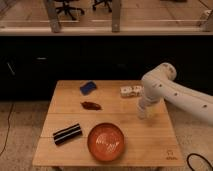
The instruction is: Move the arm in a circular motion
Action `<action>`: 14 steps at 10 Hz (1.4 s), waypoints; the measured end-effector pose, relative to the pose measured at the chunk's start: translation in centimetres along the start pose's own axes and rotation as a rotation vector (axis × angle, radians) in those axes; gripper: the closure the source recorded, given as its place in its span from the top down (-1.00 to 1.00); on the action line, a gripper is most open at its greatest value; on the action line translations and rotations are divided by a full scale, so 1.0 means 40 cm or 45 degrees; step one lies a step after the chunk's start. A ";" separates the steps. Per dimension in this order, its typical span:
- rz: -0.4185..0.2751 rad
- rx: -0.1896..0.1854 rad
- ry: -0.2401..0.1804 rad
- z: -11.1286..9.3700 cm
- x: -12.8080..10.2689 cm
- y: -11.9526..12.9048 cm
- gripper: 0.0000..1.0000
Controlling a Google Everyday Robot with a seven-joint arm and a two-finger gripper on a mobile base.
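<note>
A light wooden table (60, 117) stands before dark cabinets. My glossy white tubular arm (172, 94) reaches in from the right and bends down. Its pale gripper (142, 113) hangs over the table's right side, and I cannot tell how it is set. One blue pad (88, 87), one reddish-brown strip (91, 105), one black bar (67, 133), one orange-red round bowl (106, 141), one small white box (131, 91).

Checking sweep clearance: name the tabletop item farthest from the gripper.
The black bar-shaped item at the view-left front of the table. The gripper hangs over its right side; the bowl, blue item, brown item and white pieces lie closer.
</note>
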 end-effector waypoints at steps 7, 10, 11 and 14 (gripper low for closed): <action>-0.036 0.028 0.008 -0.004 0.011 0.002 0.60; -0.071 0.041 0.010 -0.003 -0.015 -0.021 0.60; -0.079 0.046 0.016 -0.004 -0.009 -0.012 0.60; -0.092 0.065 0.017 -0.003 -0.010 -0.018 0.60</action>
